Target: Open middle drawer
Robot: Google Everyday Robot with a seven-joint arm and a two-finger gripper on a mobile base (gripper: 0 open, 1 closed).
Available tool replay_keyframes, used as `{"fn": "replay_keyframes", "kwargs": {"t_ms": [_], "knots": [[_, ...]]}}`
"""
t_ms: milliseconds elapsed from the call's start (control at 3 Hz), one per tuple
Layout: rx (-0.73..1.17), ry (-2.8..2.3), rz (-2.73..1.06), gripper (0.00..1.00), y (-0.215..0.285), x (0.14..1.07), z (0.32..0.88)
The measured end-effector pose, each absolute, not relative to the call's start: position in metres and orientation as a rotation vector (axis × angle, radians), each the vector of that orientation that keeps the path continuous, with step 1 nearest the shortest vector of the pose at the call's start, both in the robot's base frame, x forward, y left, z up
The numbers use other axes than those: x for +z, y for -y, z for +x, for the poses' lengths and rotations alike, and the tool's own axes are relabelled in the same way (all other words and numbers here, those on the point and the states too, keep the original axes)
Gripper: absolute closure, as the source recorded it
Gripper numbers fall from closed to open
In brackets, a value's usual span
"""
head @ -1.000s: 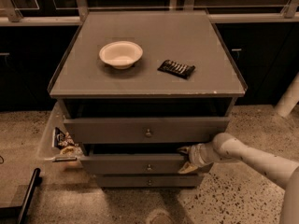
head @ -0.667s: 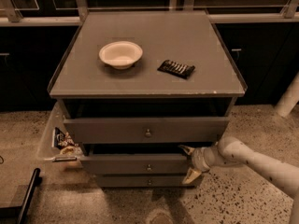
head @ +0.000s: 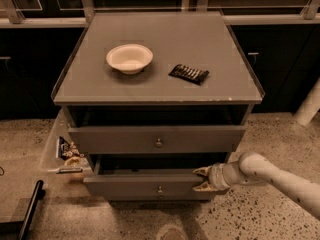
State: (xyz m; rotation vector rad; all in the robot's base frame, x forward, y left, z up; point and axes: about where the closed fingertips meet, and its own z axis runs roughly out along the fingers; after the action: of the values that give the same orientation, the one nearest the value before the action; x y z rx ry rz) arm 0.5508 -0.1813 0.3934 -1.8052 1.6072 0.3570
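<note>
The middle drawer [head: 135, 186] is the grey low front panel with a small round knob [head: 160, 189] at its centre. It stands pulled out past the top drawer [head: 120, 140], with a dark gap showing above it. My gripper [head: 202, 179] is at the right end of the middle drawer's front panel. One finger is above and behind the panel's top edge and the other is in front of it, closing on the panel. My pale arm [head: 280, 176] comes in from the lower right. The lowest drawer is hidden under the middle one.
On the cabinet top [head: 160, 91] are a white bowl [head: 129, 58] and a black packet [head: 188, 73]. A clear bin with snack packets [head: 67, 151] hangs at the cabinet's left side. A black bar [head: 27, 209] lies on the floor at lower left. A white post [head: 309, 104] stands at right.
The middle drawer has slid out toward the camera with my gripper at its right end. The gripper has moved slightly forward with it.
</note>
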Motion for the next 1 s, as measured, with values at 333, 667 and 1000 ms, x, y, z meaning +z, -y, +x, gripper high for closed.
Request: {"fn": "replay_keyframes", "kwargs": {"t_ms": [333, 667, 1000], "knots": [[0.358, -1.607, -1.806, 0.88, 0.1815, 0.3939, 0.5495], [0.358, -1.607, -1.806, 0.86, 0.1815, 0.3939, 0.5495], [0.36, -1.607, -1.805, 0.62, 0.181, 0.3939, 0.5495]]}}
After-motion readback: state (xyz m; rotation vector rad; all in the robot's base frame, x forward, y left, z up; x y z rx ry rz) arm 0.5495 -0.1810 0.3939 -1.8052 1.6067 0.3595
